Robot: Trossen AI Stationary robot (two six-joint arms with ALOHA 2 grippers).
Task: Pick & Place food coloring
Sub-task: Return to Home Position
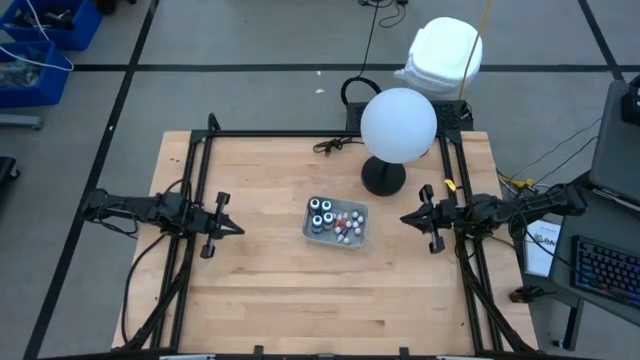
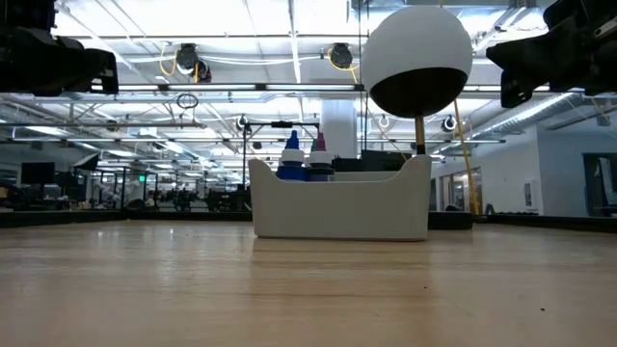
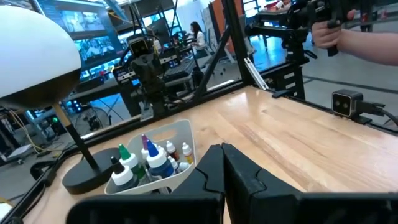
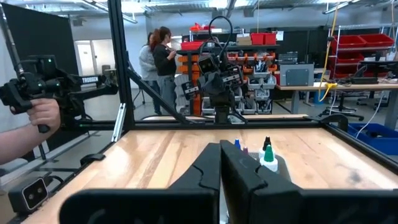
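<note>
**Bin and contents.** A pale gray rectangular plastic bin (image 1: 308, 234) stands mid-way across the light wooden surface (image 1: 280, 300). All the food coloring bottles (image 1: 337, 221) are inside it.
- The high view shows four dark round tops at the bin end nearer the left arm. Tiny white-capped bottles, some reddish, fill the other end.
- The left wrist view shows the bottles (image 3: 149, 163) as upright, with pointed green, blue and purple nozzles. This is not readable from above.
- The low view shows only a blue and a purple tip (image 2: 292, 157) above the bin wall (image 2: 337, 207).

**Left gripper.** The left gripper (image 1: 238, 229) hangs well apart from the bin and points toward it. In its wrist view the fingers (image 3: 208, 171) are pressed together with nothing between them.

**Right gripper.** The right gripper (image 1: 404, 219) is near the opposite side of the bin and also faces it. Its fingers (image 4: 208, 168) are likewise closed on nothing.

**Other items.** A lamp with a white globe shade (image 1: 398, 124) on a black round base stands just behind the bin. Only the wrist views show a person's hand (image 3: 351, 38) gripping a dark handle beyond the surface edge. A small black camera cube (image 3: 347, 102) sits at that edge.
</note>
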